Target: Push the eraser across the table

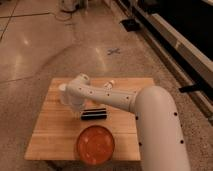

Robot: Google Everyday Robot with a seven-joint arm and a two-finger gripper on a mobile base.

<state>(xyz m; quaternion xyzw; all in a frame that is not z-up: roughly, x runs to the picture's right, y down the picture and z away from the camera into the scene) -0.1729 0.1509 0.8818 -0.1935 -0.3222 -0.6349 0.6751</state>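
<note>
The eraser (94,114) is a long black block with a pale stripe. It lies crosswise near the middle of the pale-wood table (50,131). My white arm reaches in from the right and bends down over the table's left part. My gripper (75,103) is at the arm's end, low over the table, just left of and behind the eraser's left end. A clear bottle (63,92) stands beside the gripper on its left, partly hidden by the arm.
An orange round plate (95,145) sits at the table's front edge, just in front of the eraser. A small white object (111,84) lies near the back edge. Speckled floor surrounds the table, with dark shelving along the right.
</note>
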